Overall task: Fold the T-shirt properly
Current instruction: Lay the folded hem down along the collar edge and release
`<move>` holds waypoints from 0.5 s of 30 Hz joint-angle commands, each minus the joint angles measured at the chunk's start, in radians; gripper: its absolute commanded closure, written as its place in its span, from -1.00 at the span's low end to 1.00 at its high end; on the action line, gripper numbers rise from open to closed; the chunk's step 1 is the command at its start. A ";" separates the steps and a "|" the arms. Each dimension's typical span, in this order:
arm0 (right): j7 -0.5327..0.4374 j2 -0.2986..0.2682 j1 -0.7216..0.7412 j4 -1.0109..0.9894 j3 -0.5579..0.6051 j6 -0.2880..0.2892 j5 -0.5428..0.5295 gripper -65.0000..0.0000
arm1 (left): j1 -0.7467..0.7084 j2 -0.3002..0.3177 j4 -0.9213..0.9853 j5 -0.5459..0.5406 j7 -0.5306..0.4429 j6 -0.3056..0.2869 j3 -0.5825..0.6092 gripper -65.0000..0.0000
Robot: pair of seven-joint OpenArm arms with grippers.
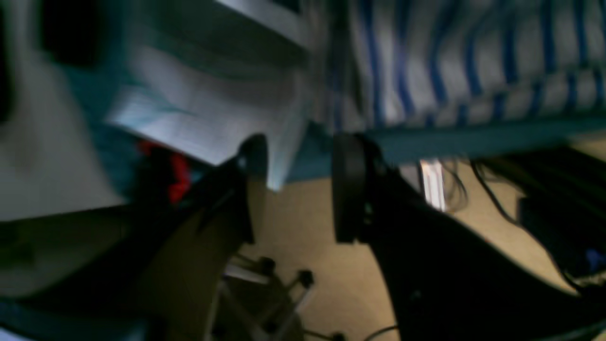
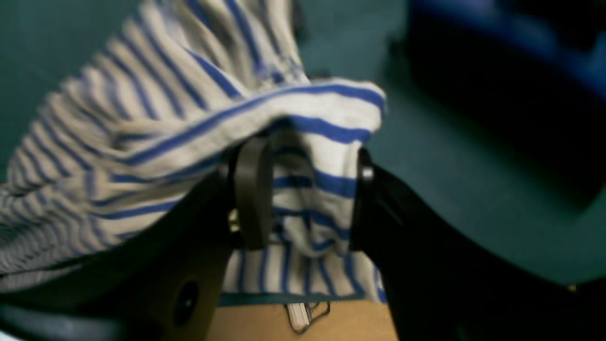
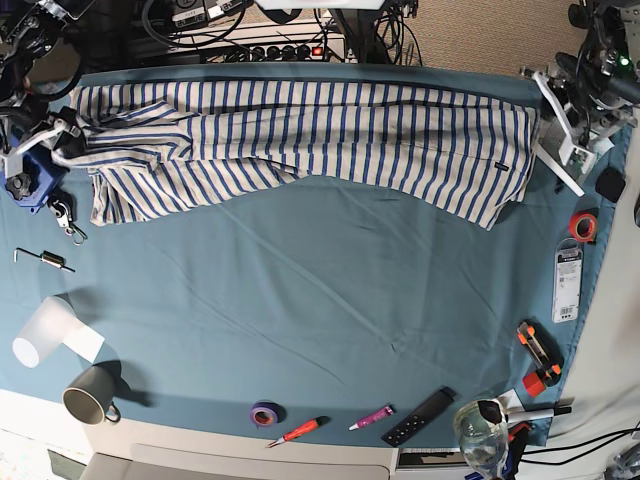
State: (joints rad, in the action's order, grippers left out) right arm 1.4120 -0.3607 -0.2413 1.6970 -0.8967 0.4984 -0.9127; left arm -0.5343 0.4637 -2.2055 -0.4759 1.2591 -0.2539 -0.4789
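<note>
T-shirt (image 3: 300,140) along table's far edge, right gripper (image 2: 307,194) pinching its bunched fold, left gripper (image 1: 296,189) spread, off edge.

The right gripper (image 2: 307,194) has its jaws partly spread with a bunched fold of the T-shirt (image 2: 156,142) sitting between them, and it's moving over at the base view's left edge. The left gripper (image 1: 296,187) sits at the opposite side, jaws apart with nothing between the pads, pretty blurry though.
</note>
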 commanded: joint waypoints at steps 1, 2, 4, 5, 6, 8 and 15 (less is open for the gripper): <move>-0.016 -0.025 0.003 0.037 -0.009 0.009 -0.013 0.29 | -0.001 0.016 -0.035 0.032 -0.012 0.010 -0.009 0.28; -0.016 -0.025 0.003 0.055 -0.009 0.020 -0.013 0.29 | -0.001 0.016 -0.051 0.063 -0.017 0.011 -0.009 0.28; -0.016 -0.025 0.003 0.074 -0.009 0.027 -0.014 0.29 | -0.002 0.016 -0.075 0.108 -0.026 0.035 -0.009 0.28; -0.016 -0.025 0.003 0.076 -0.009 0.027 -0.014 0.29 | -0.001 0.016 -0.085 0.124 -0.029 0.038 -0.009 0.28; -0.016 -0.024 0.003 0.077 -0.009 0.027 -0.014 0.29 | -0.001 0.016 -0.093 0.139 -0.036 0.052 -0.009 0.28; -0.016 -0.024 0.003 0.077 -0.009 0.026 -0.014 0.29 | -0.001 0.016 -0.106 0.167 -0.048 0.079 -0.009 0.28; -0.016 -0.025 -0.009 0.077 -0.008 0.030 -0.014 0.29 | -0.003 0.016 -0.113 0.268 -0.048 0.130 -0.009 0.28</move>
State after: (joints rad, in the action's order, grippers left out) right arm 1.4117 -0.3630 -0.2481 1.7565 -0.8967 0.5243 -0.9150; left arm -0.5346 0.4656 -2.3020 -0.2234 1.2243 -0.1295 -0.4789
